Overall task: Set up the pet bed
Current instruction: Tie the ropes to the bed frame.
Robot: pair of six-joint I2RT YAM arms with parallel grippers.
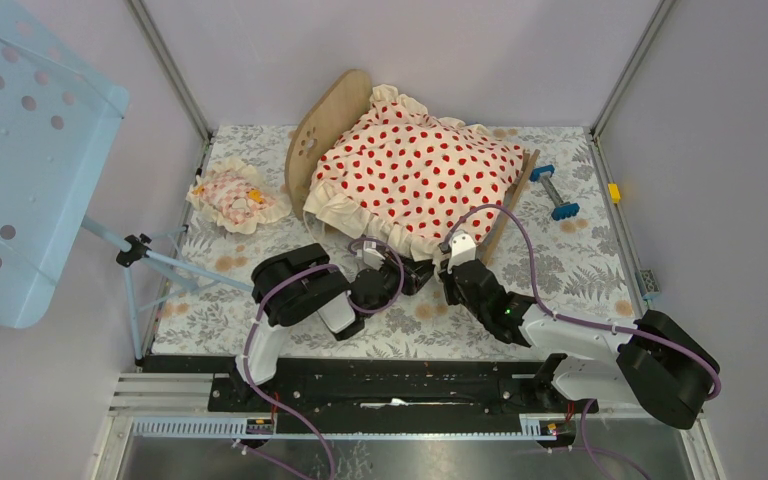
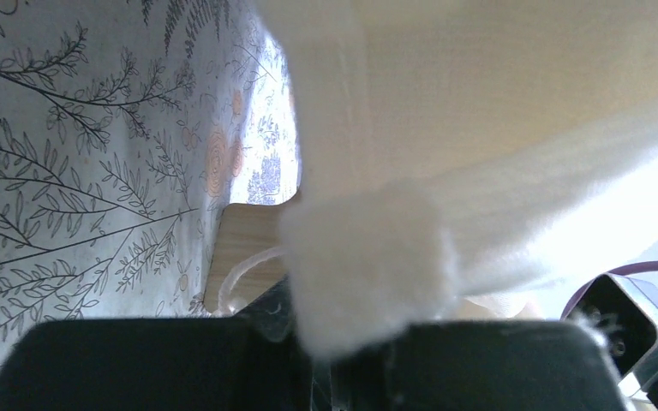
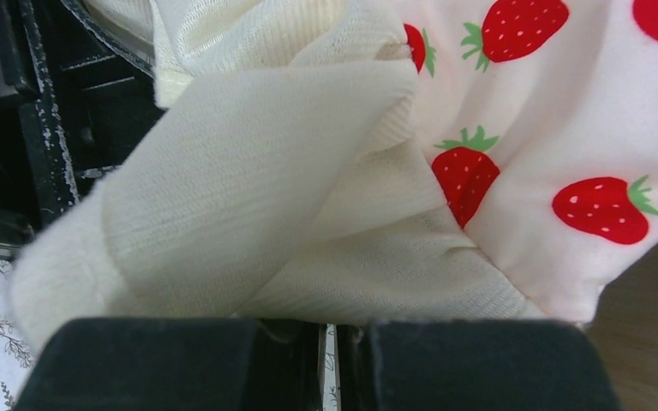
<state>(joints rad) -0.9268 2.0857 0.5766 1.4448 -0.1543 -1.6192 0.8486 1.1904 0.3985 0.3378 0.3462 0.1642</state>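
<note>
Cream blanket (image 1: 415,170) draped over pet bed (image 1: 325,125), left gripper (image 1: 407,268) and right gripper (image 1: 457,247) each pinched narrow on its near ruffle; judged midway, with pillow (image 1: 232,195) lying apart, unplaced.

pet bed (image 1: 328,125) frame: light wood, smooth, matt, grain shows up close. blanket (image 1: 415,170): soft cloth, printed face smooth and slightly fuzzy. Its cream ruffle (image 3: 248,197) is ribbed knit, fluffy at the edge. pillow (image 1: 235,195): cloth too, frilled rim. table cover (image 1: 560,270): matt printed sheet with a leaf pattern; cloth or paper, can't tell. right gripper (image 3: 330,342): matt black plastic, finely textured. blue panel (image 1: 20,150): perforated, smooth, looks like painted metal. corner posts (image 1: 168,65): dull bare metal.
</note>
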